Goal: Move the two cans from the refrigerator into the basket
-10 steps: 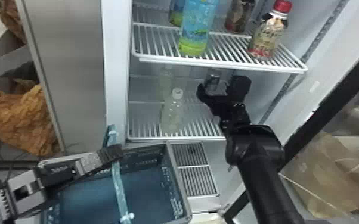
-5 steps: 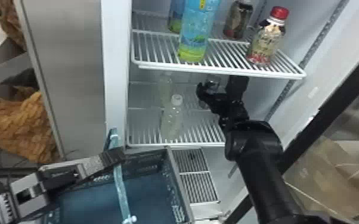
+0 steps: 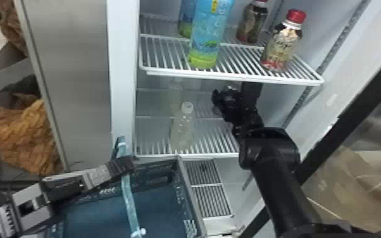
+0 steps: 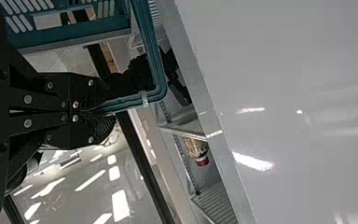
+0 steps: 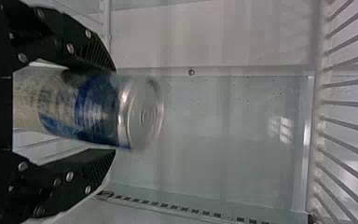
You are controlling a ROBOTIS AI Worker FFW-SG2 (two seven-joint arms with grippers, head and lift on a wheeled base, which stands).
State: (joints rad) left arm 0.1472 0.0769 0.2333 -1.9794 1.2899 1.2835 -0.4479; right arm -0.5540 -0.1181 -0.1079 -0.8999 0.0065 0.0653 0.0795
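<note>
Right claw (image 5: 115, 110) clasps a can (image 5: 98, 112) in the refrigerator (image 3: 123, 63).
Head view: best drawn out low, beneath the upper shelf (image 3: 231, 77), towards the basket (image 3: 190, 196). Left wrist view: left claw (image 4: 99, 111) pinches the basket's handle (image 4: 154, 60). Right wrist view: fingers flank the can; squeeze gently.

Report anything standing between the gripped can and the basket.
In the head view, the front clear bottle stands on the lower shelf along the line from the can to the basket; it may obstruct a straight move. The teal handle, held by the left end effector, also crosses the basket's opening.
</note>
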